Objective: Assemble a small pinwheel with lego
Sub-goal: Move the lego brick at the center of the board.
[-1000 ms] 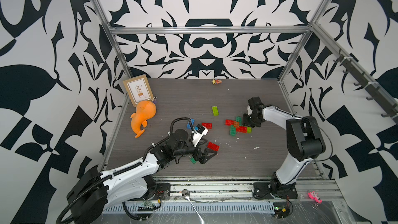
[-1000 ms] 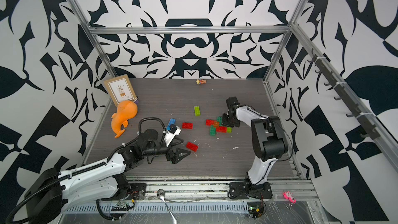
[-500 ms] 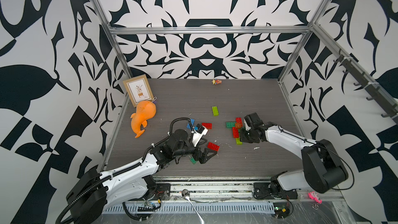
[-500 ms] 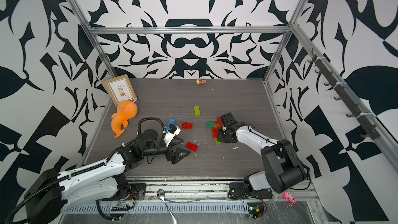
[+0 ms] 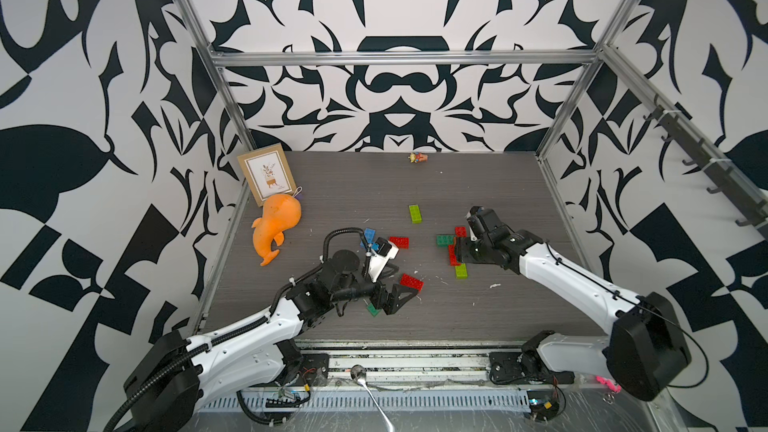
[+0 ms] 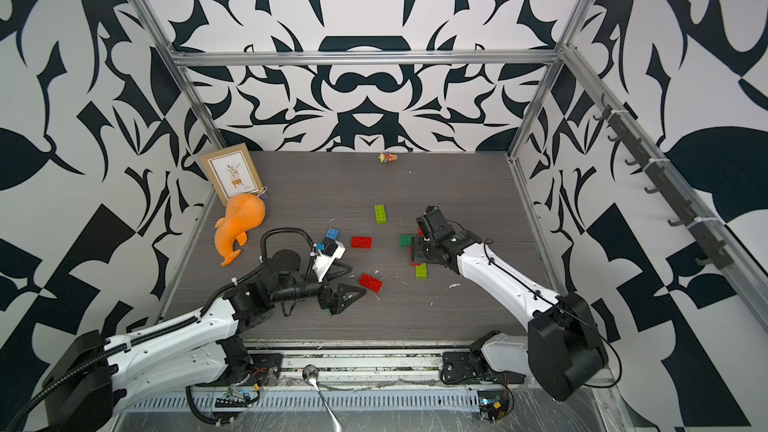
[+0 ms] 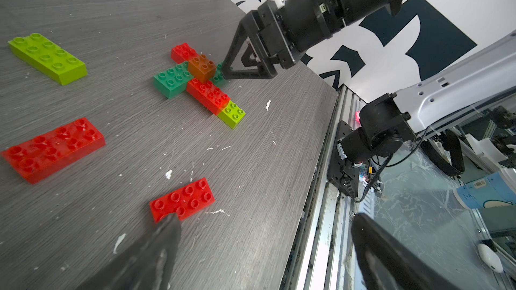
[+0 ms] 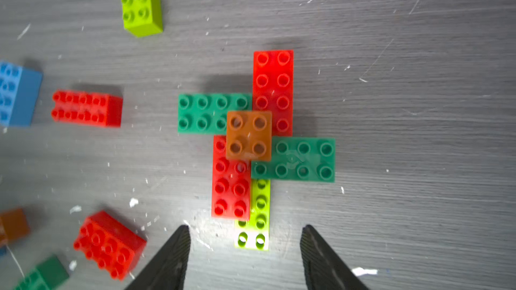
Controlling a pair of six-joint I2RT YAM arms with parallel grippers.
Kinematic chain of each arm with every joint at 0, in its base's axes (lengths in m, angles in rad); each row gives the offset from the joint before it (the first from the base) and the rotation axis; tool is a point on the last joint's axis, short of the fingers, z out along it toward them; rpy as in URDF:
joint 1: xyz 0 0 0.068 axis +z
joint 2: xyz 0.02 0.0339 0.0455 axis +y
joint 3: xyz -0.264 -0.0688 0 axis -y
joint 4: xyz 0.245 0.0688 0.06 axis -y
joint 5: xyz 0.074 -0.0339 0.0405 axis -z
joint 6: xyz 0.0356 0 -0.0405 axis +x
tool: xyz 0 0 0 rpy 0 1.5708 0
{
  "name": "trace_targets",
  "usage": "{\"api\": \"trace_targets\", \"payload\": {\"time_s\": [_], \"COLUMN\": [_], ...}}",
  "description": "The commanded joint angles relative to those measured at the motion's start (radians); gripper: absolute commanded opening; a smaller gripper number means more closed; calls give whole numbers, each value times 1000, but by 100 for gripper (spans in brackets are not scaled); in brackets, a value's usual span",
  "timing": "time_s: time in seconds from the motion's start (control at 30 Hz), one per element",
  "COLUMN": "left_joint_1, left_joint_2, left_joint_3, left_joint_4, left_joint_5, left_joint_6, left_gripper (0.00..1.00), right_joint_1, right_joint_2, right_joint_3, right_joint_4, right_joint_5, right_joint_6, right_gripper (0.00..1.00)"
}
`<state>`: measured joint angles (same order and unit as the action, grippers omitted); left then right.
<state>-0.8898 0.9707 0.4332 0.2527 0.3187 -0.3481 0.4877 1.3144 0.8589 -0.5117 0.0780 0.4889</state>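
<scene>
Lego pinwheel (image 7: 205, 90) is lying on the grey worktop (image 7: 111, 9), toward the right arm's side.
Its red bricks (image 8: 273, 90) and dark green bricks (image 8: 301, 160) are fanning around an orange square brick (image 8: 248, 135), with a lime brick (image 8: 261, 207) poking out from beneath. The right hand (image 8: 245, 230) is hovering over it, spread and gripping nothing. The left hand (image 7: 262, 223) is gaping wide beside a loose red brick (image 7: 183, 199).
</scene>
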Motion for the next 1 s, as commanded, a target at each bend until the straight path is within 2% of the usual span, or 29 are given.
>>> {"api": "trace_targets", "payload": {"time_s": [0.0, 0.23, 0.37, 0.6, 0.97], "left_joint_1": [-1, -1, -2, -1, -1], "left_joint_2": [-21, -20, -20, -21, -26], "left_joint_3": [-17, -14, -14, -15, -17], "left_joint_4": [24, 24, 25, 25, 26], "left_joint_5": [-11, 0, 3, 2, 2], "left_joint_6": [-12, -12, -11, -13, -14], "left_gripper": [100, 100, 100, 100, 100], "right_joint_1": [-2, -10, -22, -32, -43], "right_joint_2": [60, 186, 226, 273, 300], "right_joint_3": [76, 164, 187, 207, 213], "right_joint_4": [-1, -11, 0, 7, 8], "right_joint_5": [50, 81, 69, 74, 68], "right_joint_6": [-30, -54, -55, -58, -58], "right_gripper": [67, 61, 53, 46, 21]}}
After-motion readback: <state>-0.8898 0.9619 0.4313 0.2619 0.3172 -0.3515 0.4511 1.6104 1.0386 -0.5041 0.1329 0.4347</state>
